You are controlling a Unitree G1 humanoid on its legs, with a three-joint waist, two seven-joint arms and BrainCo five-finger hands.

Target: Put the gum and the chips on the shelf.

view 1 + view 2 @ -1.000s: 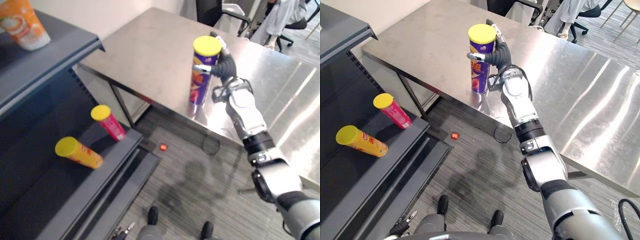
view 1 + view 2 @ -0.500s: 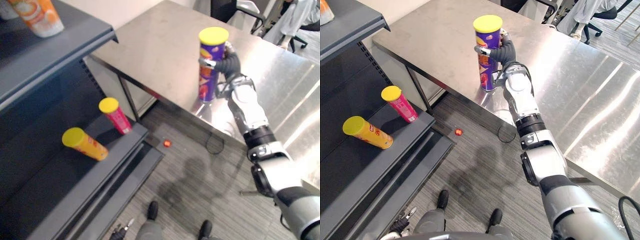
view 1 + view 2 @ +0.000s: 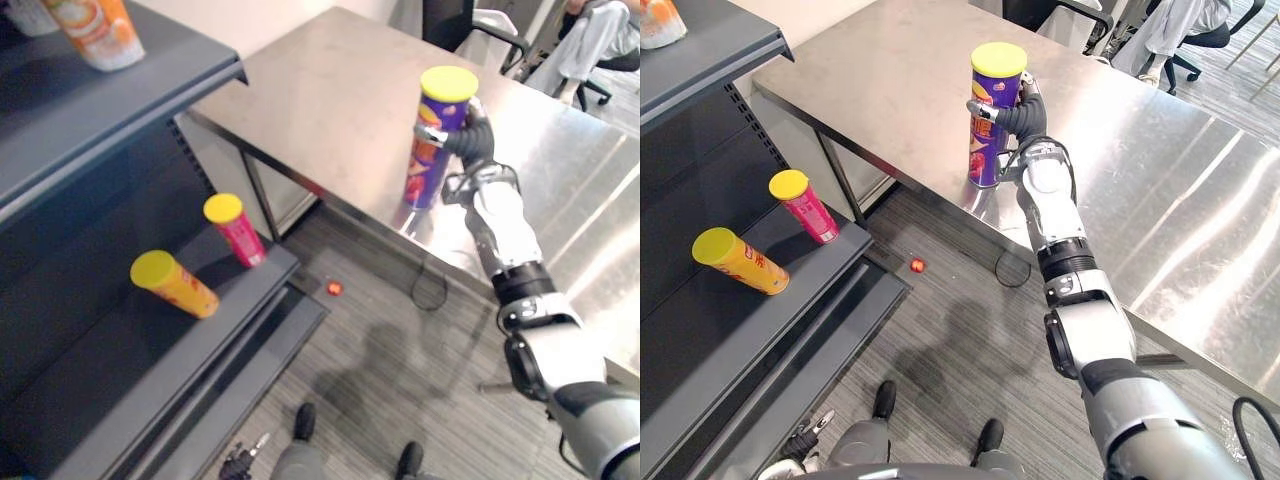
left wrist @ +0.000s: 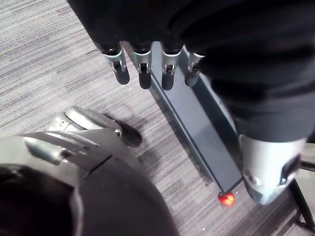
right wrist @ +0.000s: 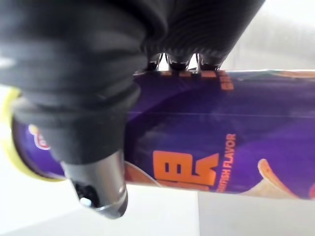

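A steel table (image 3: 330,90) runs along a grey striped floor (image 3: 400,370), with a dark shelf unit (image 3: 90,110) well off to the left of the right hand. The right hand (image 3: 1025,118) reaches over the table's near edge and is closed round a purple chips can (image 3: 432,150) with a yellow lid. The can stands upright against the palm, on the hand's shelf-facing side; the right wrist view shows the fingers (image 5: 170,64) curled over its far side and the thumb (image 5: 101,189) across the near side. The left hand (image 4: 141,69) hangs low over the floor, fingers straight and holding nothing (a small red object (image 4: 226,198) lies on the floor beyond it). On the lower shelf board, far from the right hand, stand a yellow can (image 3: 175,285) and a pink can (image 3: 236,230).
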